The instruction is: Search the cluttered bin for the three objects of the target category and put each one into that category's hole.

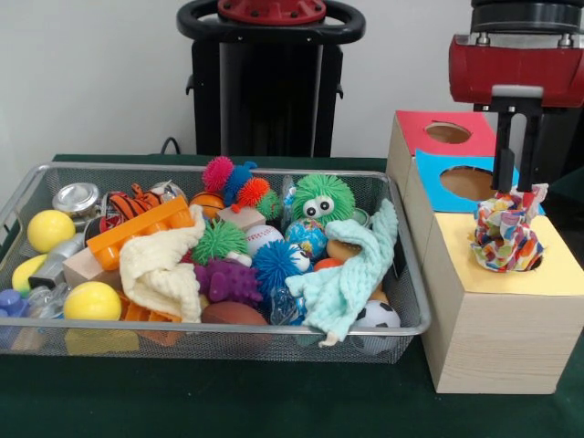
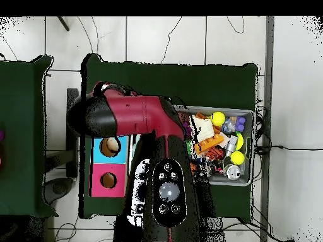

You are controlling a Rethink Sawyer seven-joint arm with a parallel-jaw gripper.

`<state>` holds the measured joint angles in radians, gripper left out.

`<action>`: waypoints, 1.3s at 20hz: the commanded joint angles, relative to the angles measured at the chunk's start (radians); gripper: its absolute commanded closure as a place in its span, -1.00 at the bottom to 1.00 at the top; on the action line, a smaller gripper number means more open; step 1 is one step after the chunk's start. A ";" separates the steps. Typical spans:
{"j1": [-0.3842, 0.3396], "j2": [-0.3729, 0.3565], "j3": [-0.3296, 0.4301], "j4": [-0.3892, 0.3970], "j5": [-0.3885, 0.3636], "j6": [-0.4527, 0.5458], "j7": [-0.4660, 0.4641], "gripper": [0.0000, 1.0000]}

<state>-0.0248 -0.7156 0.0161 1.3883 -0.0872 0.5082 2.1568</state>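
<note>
Off to the gripper's (image 1: pixel 511 187) side in the front view sits the bin (image 1: pixel 36 175), heaped with clutter: spiky balls, yellow balls, an orange block, a cream cloth (image 1: pixel 162 269) and a mint-green cloth (image 1: pixel 351 274) draped over its rim nearest the boxes. Behind the gripper stand the blue-faced box (image 1: pixel 438 178) and, further back, the red-faced box (image 1: pixel 429 123), both holes open and nothing blocking them.

From overhead, the red arm (image 2: pixel 135 116) stretches across and covers the yellow-faced box completely; only the blue and red faces and part of the bin show beside it. The front view alone shows the gripper's business end.

And there it is, right over the yellow-faced box (image 1: pixel 493 274): the black fingers (image 1: pixel 501 151) are closed on the top of a heart-printed cloth (image 1: pixel 506 233), which hangs bunched below them, its lower end at the hole (image 1: pixel 537 263), mostly hidden behind the fabric.
</note>
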 commanded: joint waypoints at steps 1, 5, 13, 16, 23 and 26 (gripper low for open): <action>-0.002 0.066 -0.014 0.052 0.025 -0.047 0.179 1.00; 0.007 0.067 -0.022 0.058 0.024 -0.089 0.187 1.00; -0.010 0.077 0.014 0.097 0.068 -0.110 0.178 1.00; -0.006 0.081 0.014 0.103 0.083 -0.135 0.183 1.00; 0.005 0.128 -0.020 0.073 0.110 -0.092 0.184 1.00; 0.030 0.160 -0.068 0.036 0.114 -0.039 0.194 1.00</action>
<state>-0.0094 -0.6487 -0.0268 1.3915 -0.0013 0.3927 2.1570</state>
